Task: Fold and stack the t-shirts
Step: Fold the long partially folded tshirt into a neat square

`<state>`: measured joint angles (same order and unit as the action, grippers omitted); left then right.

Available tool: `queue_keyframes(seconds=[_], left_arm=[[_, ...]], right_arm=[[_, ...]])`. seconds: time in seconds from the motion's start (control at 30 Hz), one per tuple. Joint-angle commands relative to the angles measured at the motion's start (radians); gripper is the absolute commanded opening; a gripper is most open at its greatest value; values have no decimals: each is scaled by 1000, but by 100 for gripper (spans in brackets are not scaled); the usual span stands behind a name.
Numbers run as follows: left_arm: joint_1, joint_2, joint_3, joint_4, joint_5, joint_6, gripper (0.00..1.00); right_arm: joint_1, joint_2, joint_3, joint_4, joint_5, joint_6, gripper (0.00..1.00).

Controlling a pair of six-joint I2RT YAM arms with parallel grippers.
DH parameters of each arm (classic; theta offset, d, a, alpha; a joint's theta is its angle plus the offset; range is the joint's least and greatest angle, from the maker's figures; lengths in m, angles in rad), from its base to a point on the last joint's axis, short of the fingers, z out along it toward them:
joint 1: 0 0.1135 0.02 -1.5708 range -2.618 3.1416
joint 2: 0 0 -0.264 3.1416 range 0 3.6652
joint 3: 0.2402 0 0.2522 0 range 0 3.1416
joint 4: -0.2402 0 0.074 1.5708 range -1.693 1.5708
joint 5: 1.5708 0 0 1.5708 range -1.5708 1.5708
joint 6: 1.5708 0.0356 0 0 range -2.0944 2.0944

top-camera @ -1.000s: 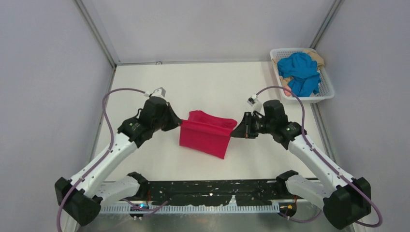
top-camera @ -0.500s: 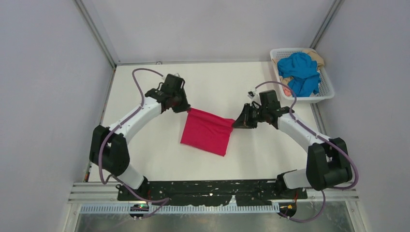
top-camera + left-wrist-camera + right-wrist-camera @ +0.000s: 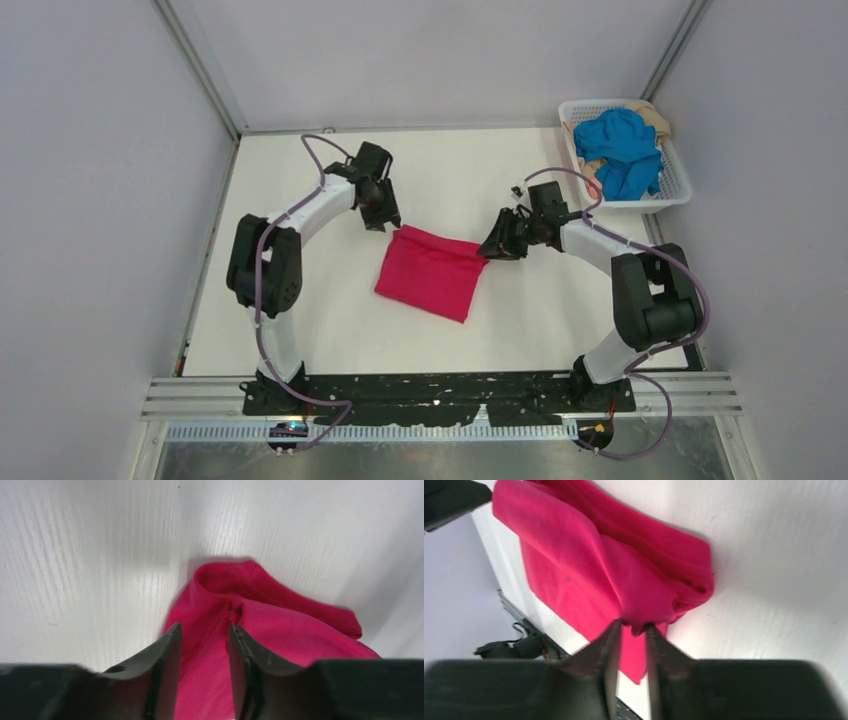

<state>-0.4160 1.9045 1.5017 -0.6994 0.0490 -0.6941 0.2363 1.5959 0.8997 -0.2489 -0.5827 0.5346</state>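
The crimson-pink t-shirt [image 3: 430,275] lies folded into a rough rectangle on the white table. My left gripper [image 3: 388,218] is at its far left corner. In the left wrist view this gripper [image 3: 204,630] is open, hovering just over the shirt [image 3: 290,630], nothing between its jaws. My right gripper [image 3: 492,250] is at the far right corner. In the right wrist view it [image 3: 631,626] is opening around a bunched bit of the shirt [image 3: 574,555]. The blue t-shirt [image 3: 620,145] lies crumpled on the beige one [image 3: 660,118] in the basket.
The white lattice basket [image 3: 682,180] stands at the far right corner of the table, by the right wall. Grey walls close in the left, back and right sides. The black base rail [image 3: 440,392] runs along the near edge.
Both arms have stretched forward and lowered the shirt, which hung between them and now lies flat. The left gripper has let go of its corner and moved slightly back.
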Motion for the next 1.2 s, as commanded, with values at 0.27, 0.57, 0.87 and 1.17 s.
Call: queue_keyframes(seconds=[0.27, 0.57, 0.87, 1.17], left_arm=[[25, -149, -50, 53, 80, 29, 99], [-23, -92, -80, 248, 327, 18, 100], [-27, 85, -78, 273, 354, -5, 100], [-15, 86, -166, 186, 158, -18, 100]], right_arm=[[5, -143, 29, 49, 192, 23, 100], [130, -127, -68, 314, 129, 135, 95], [128, 25, -68, 331, 233, 152, 95], [122, 213, 41, 326, 228, 123, 95]])
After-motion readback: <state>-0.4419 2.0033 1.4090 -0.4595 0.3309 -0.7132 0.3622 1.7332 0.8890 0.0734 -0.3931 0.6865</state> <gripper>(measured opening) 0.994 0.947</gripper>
